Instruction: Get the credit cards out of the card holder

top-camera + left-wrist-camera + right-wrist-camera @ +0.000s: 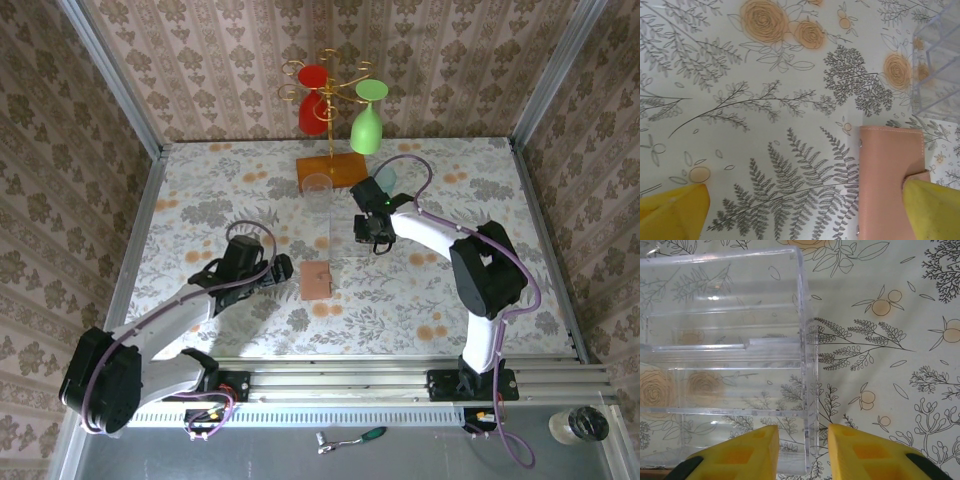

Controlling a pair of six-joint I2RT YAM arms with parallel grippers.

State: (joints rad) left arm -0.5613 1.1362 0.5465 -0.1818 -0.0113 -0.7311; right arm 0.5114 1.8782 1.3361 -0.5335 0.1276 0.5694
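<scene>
Two risks stand out for you. Your left gripper (802, 212) is spread wide. One yellow finger (932, 207) overlaps an edge of the card holder (887, 175), and the other sits well apart on the flowered table (740, 115). The holder lies flat and folded shut, so the cards, I judge, are inside. If you close from here, you will probably shove the wallet sideways instead of pinching it. Your right gripper (804, 454) has its jaws a little apart, straddling a wall of the clear plastic box (725, 340) without clamping it. Any sweep toward the holder could drag or tip that box.

From above, you get the layout: the holder sits just in front of the box, between both grippers. The left wrist view adds the finger's overlap and the holder's stitched seam. The right wrist view shows the wall between the fingers, which is too small to read from above.
</scene>
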